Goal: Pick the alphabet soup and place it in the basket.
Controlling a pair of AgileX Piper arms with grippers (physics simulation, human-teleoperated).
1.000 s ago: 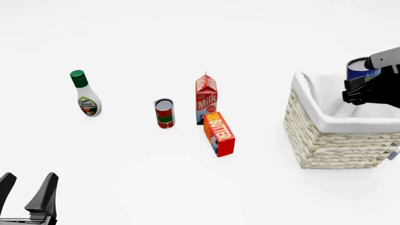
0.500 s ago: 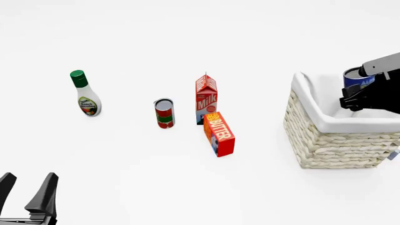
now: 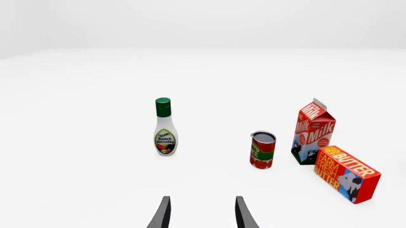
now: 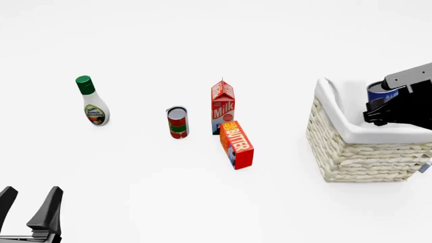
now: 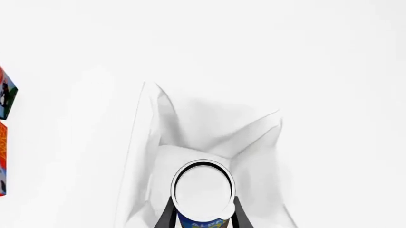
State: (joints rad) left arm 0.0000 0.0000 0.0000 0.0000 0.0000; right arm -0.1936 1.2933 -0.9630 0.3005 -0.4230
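Note:
The alphabet soup can (image 4: 379,92), blue label with a silver-white top, is held upright in my right gripper (image 4: 383,109) over the inside of the basket (image 4: 368,152), partly below the rim line. In the right wrist view the can's top (image 5: 201,190) sits between the two fingers (image 5: 166,216), with the basket's white cloth lining (image 5: 209,128) below it. My left gripper (image 4: 28,212) is open and empty at the near left corner; its fingers (image 3: 161,213) show in the left wrist view.
A ranch dressing bottle (image 4: 92,101), a red can with green band (image 4: 177,122), a milk carton (image 4: 223,105) and a butter box (image 4: 236,145) stand left of the basket. They also show in the left wrist view: bottle (image 3: 165,128), can (image 3: 262,150), carton (image 3: 313,131), box (image 3: 346,173).
My right gripper has come down and a little left with the soup can, lowering it into the basket's opening. The left arm has not moved.

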